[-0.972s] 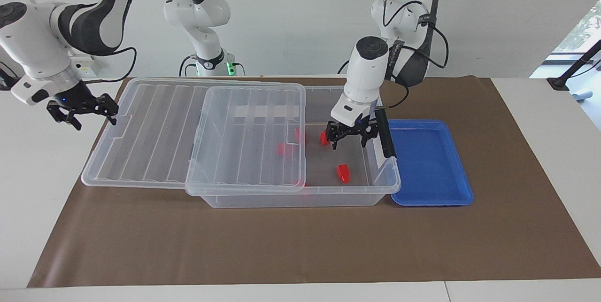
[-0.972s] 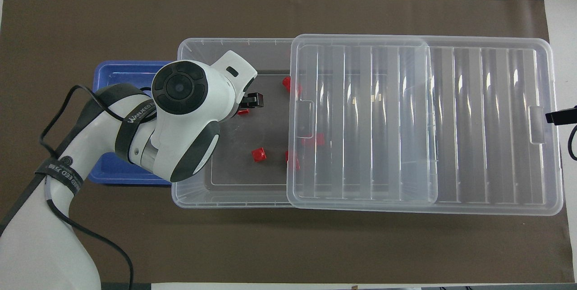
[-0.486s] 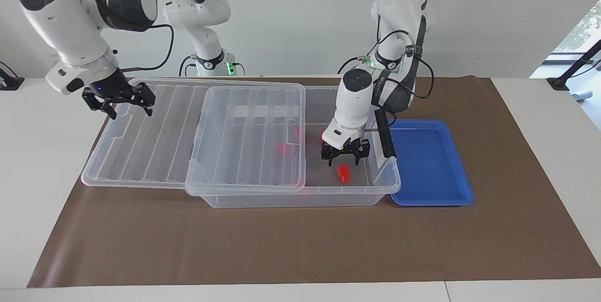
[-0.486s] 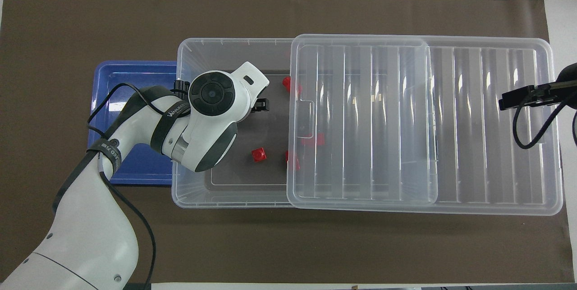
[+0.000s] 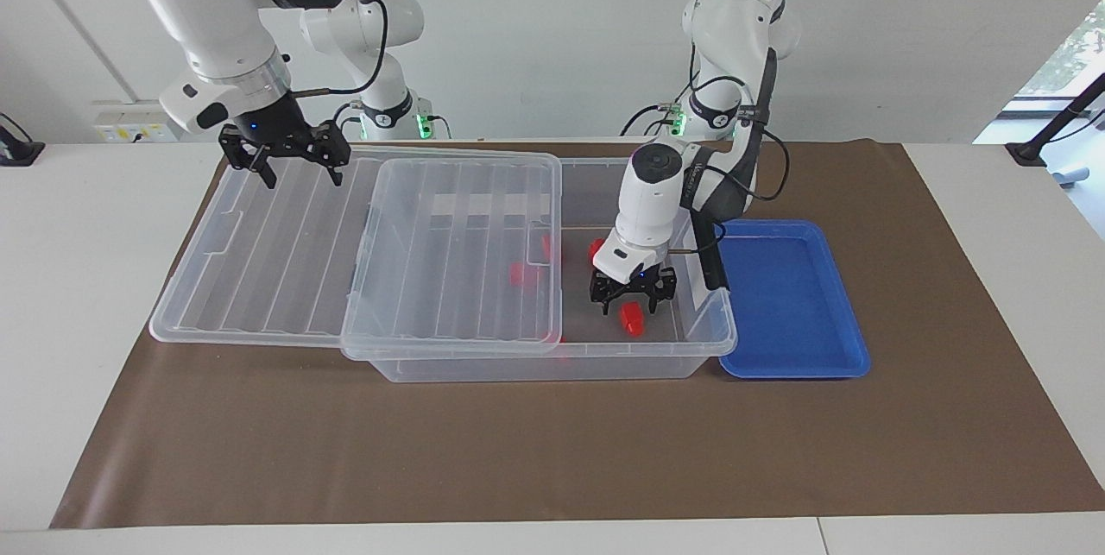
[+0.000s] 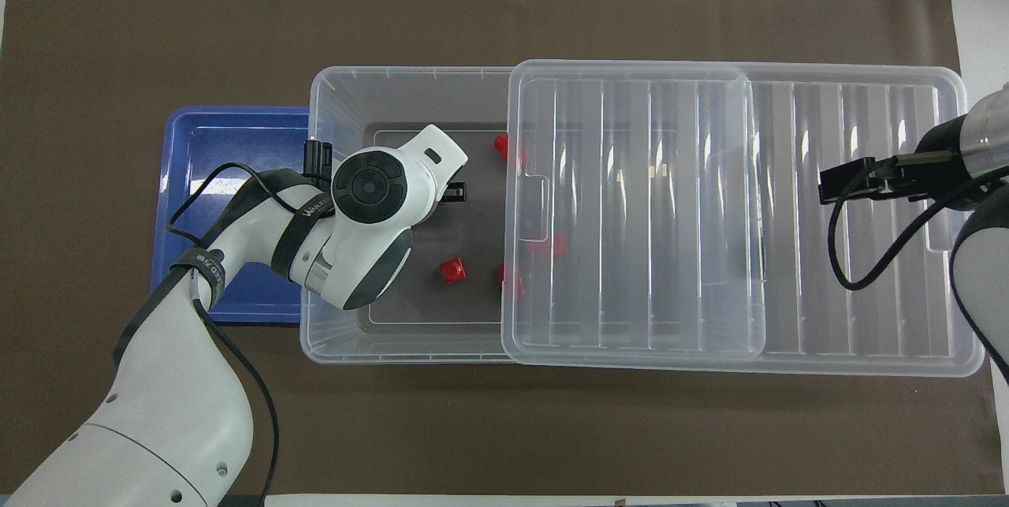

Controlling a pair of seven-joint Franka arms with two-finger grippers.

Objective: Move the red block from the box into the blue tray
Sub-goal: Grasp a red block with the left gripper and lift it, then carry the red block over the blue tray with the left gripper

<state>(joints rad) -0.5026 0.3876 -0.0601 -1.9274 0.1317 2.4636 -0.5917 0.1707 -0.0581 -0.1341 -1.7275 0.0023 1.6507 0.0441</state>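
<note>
The clear box (image 5: 708, 339) stands mid-table with its lid (image 5: 259, 261) slid toward the right arm's end, leaving part of the box uncovered. My left gripper (image 5: 633, 306) is open and low inside the box, its fingers on either side of a red block (image 5: 633, 319). In the overhead view the left hand (image 6: 370, 188) hides that block. Another red block (image 5: 596, 249) (image 6: 452, 270) lies nearer to the robots. The blue tray (image 5: 786, 296) (image 6: 228, 144) is empty and sits beside the box. My right gripper (image 5: 302, 173) is open over the lid.
More red blocks lie at or under the lid's edge (image 6: 552, 244) (image 6: 501, 146). The box and the tray stand on a brown mat (image 5: 518, 451). The box's dark latch (image 5: 710, 257) stands up beside the left gripper.
My left gripper has come down into the box and now straddles the red block. My right gripper has swung in from near the lid's end to over the lid.
</note>
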